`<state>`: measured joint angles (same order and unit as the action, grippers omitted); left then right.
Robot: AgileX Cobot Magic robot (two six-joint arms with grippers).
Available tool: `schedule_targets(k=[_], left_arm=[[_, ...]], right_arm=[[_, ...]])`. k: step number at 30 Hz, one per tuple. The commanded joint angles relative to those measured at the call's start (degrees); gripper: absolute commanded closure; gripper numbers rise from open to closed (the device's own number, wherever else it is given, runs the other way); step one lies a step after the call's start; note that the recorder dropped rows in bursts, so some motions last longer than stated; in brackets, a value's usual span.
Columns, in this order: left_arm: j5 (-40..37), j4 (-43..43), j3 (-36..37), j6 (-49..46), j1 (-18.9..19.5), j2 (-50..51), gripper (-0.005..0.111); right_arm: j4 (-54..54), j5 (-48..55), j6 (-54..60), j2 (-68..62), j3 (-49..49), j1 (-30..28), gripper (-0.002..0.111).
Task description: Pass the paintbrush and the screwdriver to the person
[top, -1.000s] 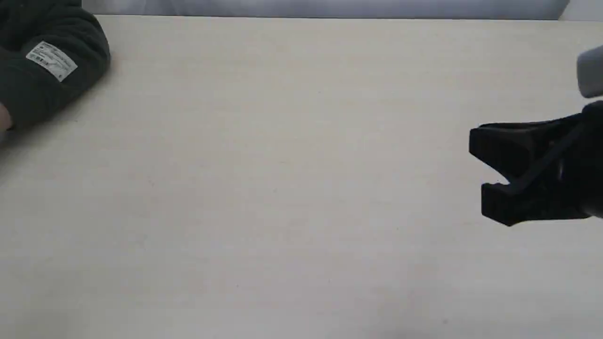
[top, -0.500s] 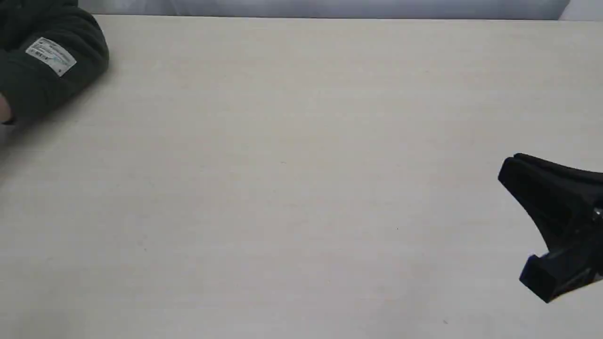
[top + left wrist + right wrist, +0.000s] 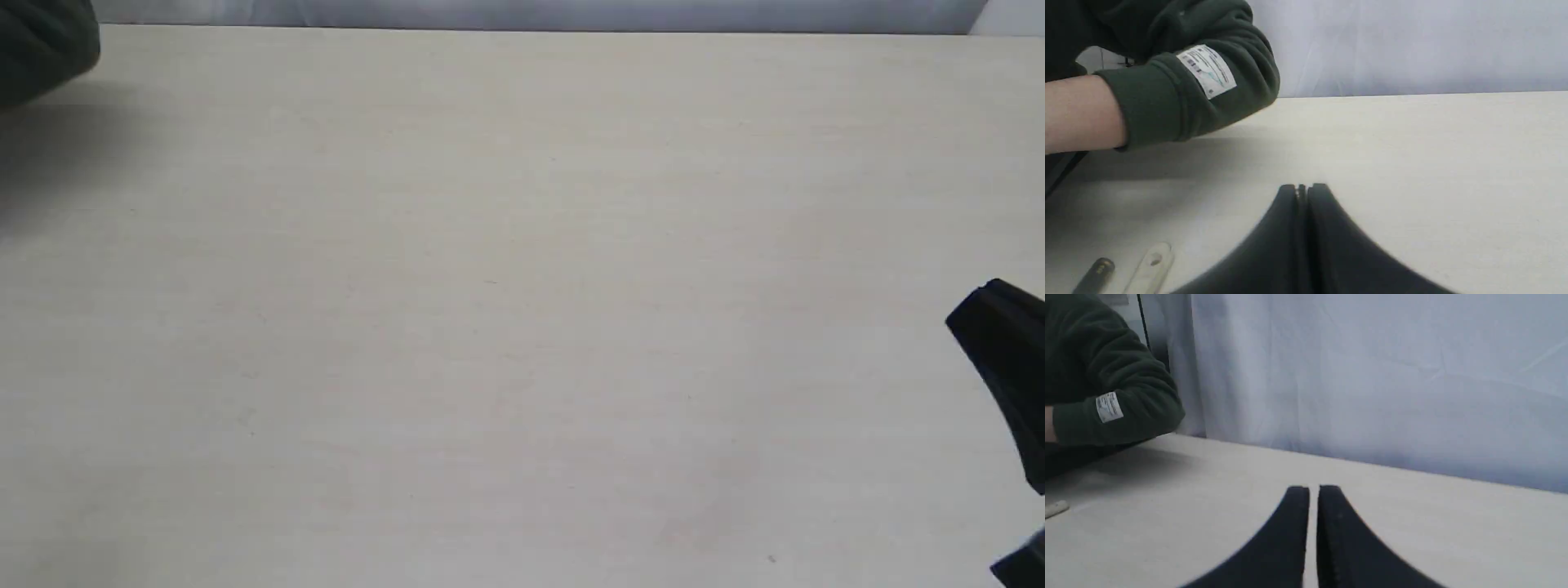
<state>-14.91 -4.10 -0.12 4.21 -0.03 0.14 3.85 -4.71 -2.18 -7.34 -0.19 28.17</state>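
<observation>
A pale, cream-coloured table (image 3: 522,327) fills the scene under soft, even light — behind its far edge hangs a creased white-grey cloth backdrop (image 3: 1372,375), a thin dark cable (image 3: 1143,322) running down beside it.

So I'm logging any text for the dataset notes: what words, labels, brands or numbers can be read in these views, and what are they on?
No text can be read.
White label on the cuff of the person's dark green sleeve: printed lines, too blurred to read.
The same label in the right wrist view: too small to read.
Paintbrush handle end: no print can be made out.
Screwdriver handle end: faint marks, unreadable.
</observation>
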Motion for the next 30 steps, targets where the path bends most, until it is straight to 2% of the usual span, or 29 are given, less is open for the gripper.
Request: schedule_targets(k=[1,12,19,24,30], left_arm=[[0.74,0.11,0.12,0.12,-0.27,-0.14,0.107],[0.74,0.11,0.12,0.12,-0.27,-0.14,0.107],[0.74,0.11,0.12,0.12,-0.27,-0.14,0.107],[0.74,0.11,0.12,0.12,-0.27,-0.14,0.107],[0.52,0.22,0.12,0.12,-0.27,-0.14,0.107]], right_arm=[[-0.47,-0.69,2.18,3.66,0.19,-0.01,0.104],[-0.47,-1.93,10.52,7.34,0.19,-0.01,0.104],[-0.03,1.1,10.35,7.34,0.19,-0.01,0.104],[3.06,7.4,10.34,7.34,0.19,-0.01,0.104],[3.19,11.21,5.19,7.34,0.19,-0.01,0.104]])
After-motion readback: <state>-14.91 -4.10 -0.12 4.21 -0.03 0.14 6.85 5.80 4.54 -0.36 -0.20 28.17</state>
